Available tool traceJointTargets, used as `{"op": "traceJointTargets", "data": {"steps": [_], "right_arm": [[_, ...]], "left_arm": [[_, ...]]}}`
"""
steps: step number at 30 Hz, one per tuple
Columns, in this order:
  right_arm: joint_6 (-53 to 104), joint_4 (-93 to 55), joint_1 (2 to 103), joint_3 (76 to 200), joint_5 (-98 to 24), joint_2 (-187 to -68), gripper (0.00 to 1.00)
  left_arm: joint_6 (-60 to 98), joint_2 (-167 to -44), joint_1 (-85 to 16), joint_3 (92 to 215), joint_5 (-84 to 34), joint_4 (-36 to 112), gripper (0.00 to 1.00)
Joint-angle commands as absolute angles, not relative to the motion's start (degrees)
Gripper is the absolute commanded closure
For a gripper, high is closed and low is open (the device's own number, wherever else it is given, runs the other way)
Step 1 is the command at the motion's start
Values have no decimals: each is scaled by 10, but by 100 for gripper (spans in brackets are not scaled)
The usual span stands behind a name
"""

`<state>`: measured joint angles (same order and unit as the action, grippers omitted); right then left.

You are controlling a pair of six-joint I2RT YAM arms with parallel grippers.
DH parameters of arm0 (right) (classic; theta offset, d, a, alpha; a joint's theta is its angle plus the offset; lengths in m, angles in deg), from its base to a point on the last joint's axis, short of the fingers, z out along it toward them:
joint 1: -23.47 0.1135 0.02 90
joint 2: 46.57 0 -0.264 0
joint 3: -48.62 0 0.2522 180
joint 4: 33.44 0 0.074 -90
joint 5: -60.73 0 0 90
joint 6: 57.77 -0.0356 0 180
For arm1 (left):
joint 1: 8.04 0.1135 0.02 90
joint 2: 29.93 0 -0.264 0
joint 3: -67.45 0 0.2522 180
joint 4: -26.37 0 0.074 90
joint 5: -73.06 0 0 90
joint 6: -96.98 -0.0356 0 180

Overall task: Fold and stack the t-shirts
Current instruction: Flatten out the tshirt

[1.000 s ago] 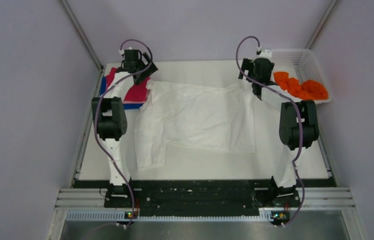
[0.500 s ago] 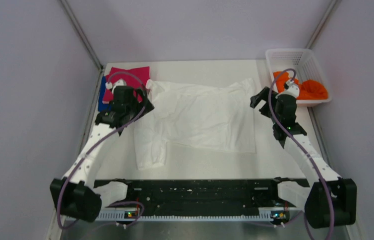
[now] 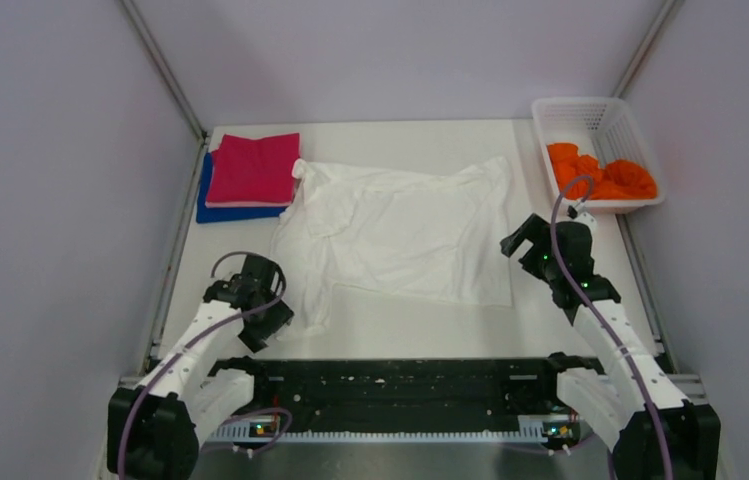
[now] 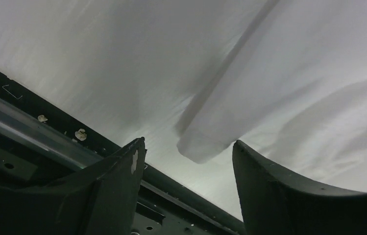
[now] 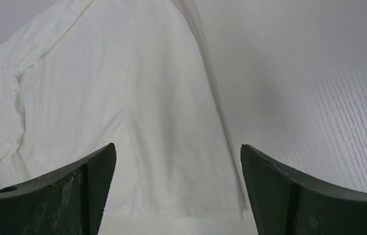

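Note:
A white t-shirt (image 3: 400,232) lies spread on the table's middle, its plain side up, no print showing. A folded magenta t-shirt (image 3: 255,168) lies on a folded blue one (image 3: 212,209) at the back left. An orange t-shirt (image 3: 602,176) is bunched in the basket. My left gripper (image 3: 272,322) is open and empty beside the white shirt's near left corner (image 4: 206,147). My right gripper (image 3: 516,243) is open and empty at the shirt's right edge (image 5: 171,122).
A white lattice basket (image 3: 640,125) stands at the back right corner. A black rail (image 3: 400,385) runs along the table's near edge and shows in the left wrist view (image 4: 34,142). Grey walls close in the table on three sides.
Both arms have drawn back from the far end of the table toward the near side. The left gripper now sits by the shirt's near left corner, the right by its right edge.

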<state>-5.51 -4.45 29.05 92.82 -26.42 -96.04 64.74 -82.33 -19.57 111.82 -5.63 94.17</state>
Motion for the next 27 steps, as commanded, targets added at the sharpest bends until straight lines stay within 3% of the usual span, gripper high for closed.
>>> {"op": "traceJointTargets", "data": {"steps": [1, 3, 7, 8, 12, 19, 27], "right_arm": [[-54, -25, 288, 936, -273, -971, 6], [-53, -23, 288, 936, -271, -975, 7], [-48, -3, 289, 938, -262, -976, 11], [-45, 6, 288, 939, -261, -978, 12], [-37, 46, 296, 945, -267, -992, 21], [-98, 101, 437, 949, -149, -1067, 30], [-132, 83, 441, 927, -113, -1106, 39]], "left_arm": [[689, -869, -196, 1083, -81, 883, 35], [691, -894, -197, 1083, -94, 866, 45], [684, -899, -197, 1089, -91, 869, 97], [683, -892, -197, 1088, -88, 869, 100], [665, -852, -196, 1093, -60, 867, 100], [605, -785, -197, 1114, -91, 807, 100], [562, -726, -197, 1160, -81, 808, 100]]}}
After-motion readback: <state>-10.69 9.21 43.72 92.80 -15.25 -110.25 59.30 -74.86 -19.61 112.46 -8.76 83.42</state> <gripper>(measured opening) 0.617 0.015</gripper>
